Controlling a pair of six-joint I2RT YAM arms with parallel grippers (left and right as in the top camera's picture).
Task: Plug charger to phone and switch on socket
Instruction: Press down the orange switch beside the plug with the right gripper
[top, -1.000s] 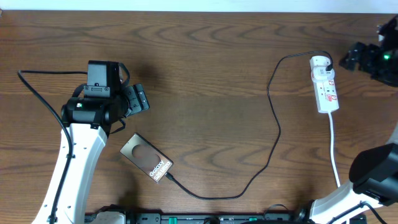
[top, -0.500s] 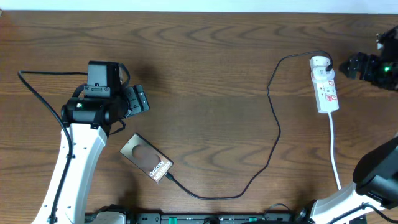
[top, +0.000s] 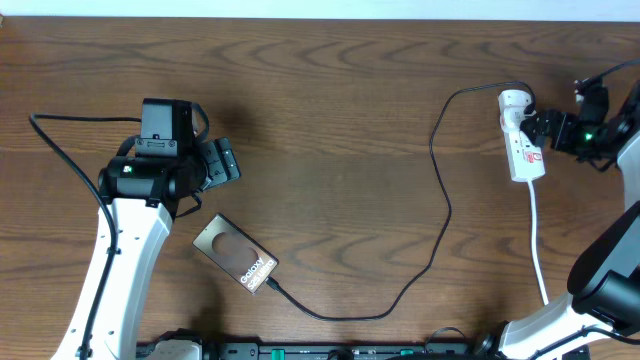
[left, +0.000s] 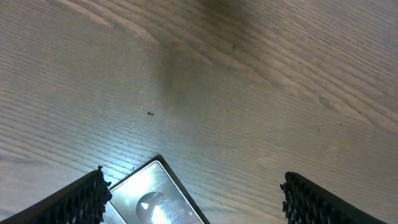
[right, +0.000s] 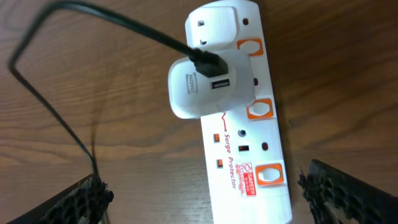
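Note:
The phone (top: 235, 255), bronze with "Galaxy" lettering, lies at the front left; its corner shows in the left wrist view (left: 155, 202). The charger cable (top: 445, 215) runs from a connector at the phone's near end to the white adapter (right: 208, 84), which sits in the socket strip (top: 523, 140). The strip (right: 249, 155) has several orange-framed white switches. My left gripper (top: 222, 160) is open and empty, just behind the phone (left: 194, 186). My right gripper (top: 542, 128) is open beside the strip's right edge, and its fingers are still well above the strip.
The strip's white cord (top: 538, 245) runs toward the front edge at the right. The left arm's black cable (top: 60, 150) loops at the far left. The table (top: 330, 120) is dark brown wood.
My right gripper has moved left from the far right edge to the socket strip. The left arm, phone and cable have not moved.

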